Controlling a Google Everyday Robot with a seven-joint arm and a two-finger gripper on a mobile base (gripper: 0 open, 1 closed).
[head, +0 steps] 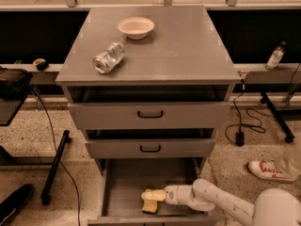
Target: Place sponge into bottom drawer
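Note:
The bottom drawer [123, 178] of the grey cabinet is pulled open and its flat grey floor shows. The yellow sponge [150, 206] is inside it, near the front edge, low over or on the floor. My gripper [151, 195] reaches into the drawer from the right, and its pale tip is directly above the sponge and touches it. My white arm [221, 202] comes in over the drawer's right front corner.
Two shallower drawers with black handles [150, 114] are slightly open above. A pale bowl [136, 27] and a lying silver can [108, 58] rest on the cabinet top. A black stand leg [54, 166] is at the left, and a cable and a shoe [269, 170] at the right.

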